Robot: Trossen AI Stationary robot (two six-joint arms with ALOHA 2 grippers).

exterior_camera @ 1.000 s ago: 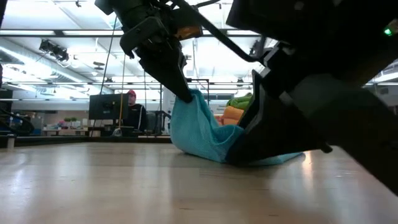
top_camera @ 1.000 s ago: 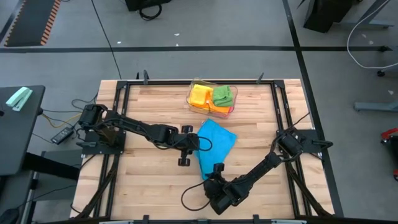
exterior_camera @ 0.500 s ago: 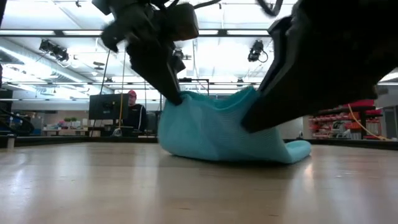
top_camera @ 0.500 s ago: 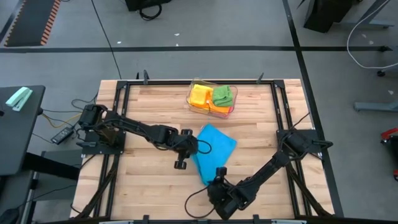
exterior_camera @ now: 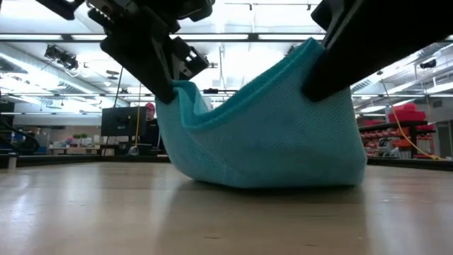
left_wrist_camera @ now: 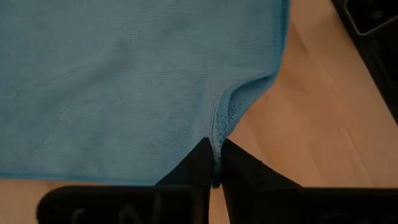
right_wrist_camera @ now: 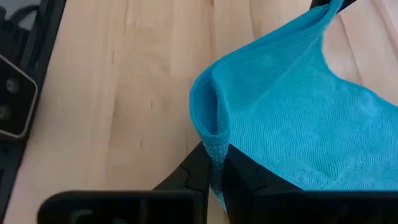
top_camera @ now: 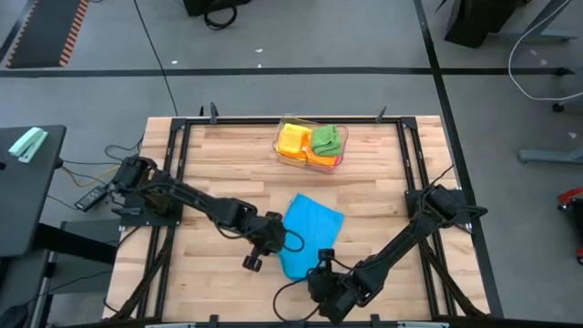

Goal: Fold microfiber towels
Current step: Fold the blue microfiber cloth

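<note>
Wooden table [top_camera: 219, 155], bright workshop behind

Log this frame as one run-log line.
step: lifting blue towel | left gripper: shut on corner | right gripper: shut on corner | towel middle sags to table

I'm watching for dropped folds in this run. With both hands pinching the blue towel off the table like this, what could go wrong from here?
1. The left hand pinches only the thin hem of the blue towel, so that corner might slip free.
2. The right hand likewise grips a bunched edge; uneven pulling could skew the fold.
3. The towel's middle sags onto the table, so dragging may crease it.
</note>
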